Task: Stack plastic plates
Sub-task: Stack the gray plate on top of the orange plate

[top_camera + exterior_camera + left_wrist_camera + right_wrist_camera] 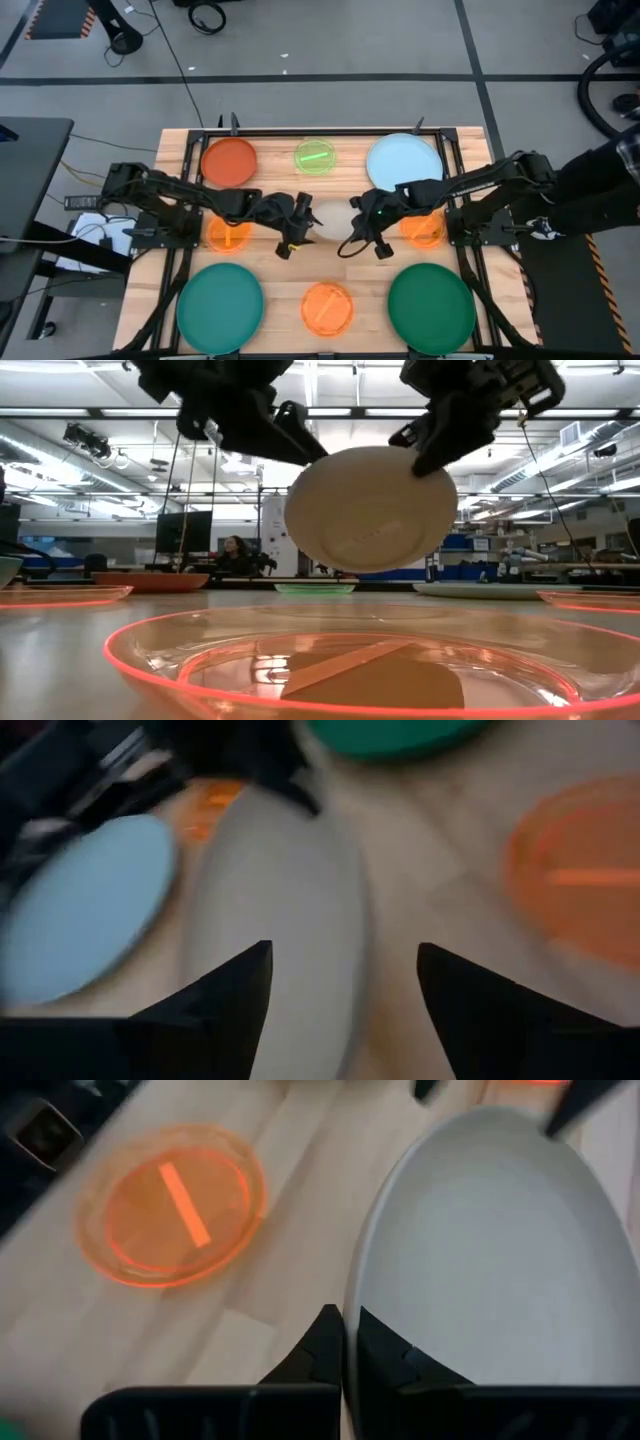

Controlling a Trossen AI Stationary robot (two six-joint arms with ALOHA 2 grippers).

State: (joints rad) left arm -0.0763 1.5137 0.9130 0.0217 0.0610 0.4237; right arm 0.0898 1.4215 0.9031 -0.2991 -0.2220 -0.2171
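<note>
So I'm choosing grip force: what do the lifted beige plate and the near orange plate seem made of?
The beige plate, pinched at its rim by the right gripper, looks like opaque, smooth plastic with a soft sheen. The orange plate looks like thin translucent plastic: the table shows through it and its rim glows. Both are probably light and slippery.

A light wooden table (280,275) with a black frame along its edges is seen from above, set on grey floor crossed by dark tape lines. At about nine o'clock of the table a dark desk corner (25,175) and cables are found. Across the table, at twelve o'clock, a seated person (236,556) is seen under ceiling lights.
</note>
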